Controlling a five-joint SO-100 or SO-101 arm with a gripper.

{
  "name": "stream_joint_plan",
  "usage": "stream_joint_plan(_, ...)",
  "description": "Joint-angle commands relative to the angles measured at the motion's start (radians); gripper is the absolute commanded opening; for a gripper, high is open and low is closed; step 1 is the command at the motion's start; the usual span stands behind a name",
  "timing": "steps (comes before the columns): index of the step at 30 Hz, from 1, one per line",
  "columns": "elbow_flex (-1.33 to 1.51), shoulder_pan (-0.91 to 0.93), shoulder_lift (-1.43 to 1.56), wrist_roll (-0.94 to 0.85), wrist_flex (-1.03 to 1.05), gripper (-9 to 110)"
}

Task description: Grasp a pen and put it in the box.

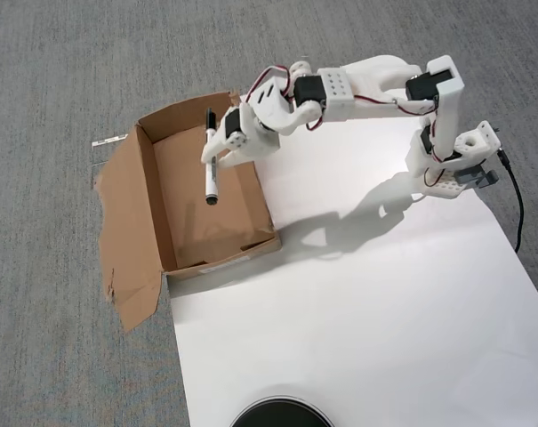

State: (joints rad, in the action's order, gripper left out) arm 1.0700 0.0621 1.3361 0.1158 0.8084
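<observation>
In the overhead view the white pen (pixel 211 173) with a black cap hangs over the inside of the brown cardboard box (pixel 153 200), cap toward the far wall and small black tip pointing to the near side. My gripper (pixel 210 153) is shut on the pen's barrel just below the cap, reaching in from the right over the box's torn right wall. The box sits at the left end of the white sheet, with its wide flap folded out to the left on the carpet.
The arm's base (pixel 455 165) stands at the right on the white sheet (pixel 366 311), with a black cable (pixel 516 200) beside it. A round black object (pixel 280 414) shows at the bottom edge. Grey carpet (pixel 55 71) surrounds everything.
</observation>
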Motion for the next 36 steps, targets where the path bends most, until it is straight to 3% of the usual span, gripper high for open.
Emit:
stream_joint_plan(1, -0.038, 0.015, -0.064, -0.001, -0.014, 1)
stream_joint_plan(20, -0.038, 0.015, -0.324, 0.001, -0.014, 1)
stream_joint_plan(36, -0.038, 0.015, -0.319, -0.001, -0.002, 2)
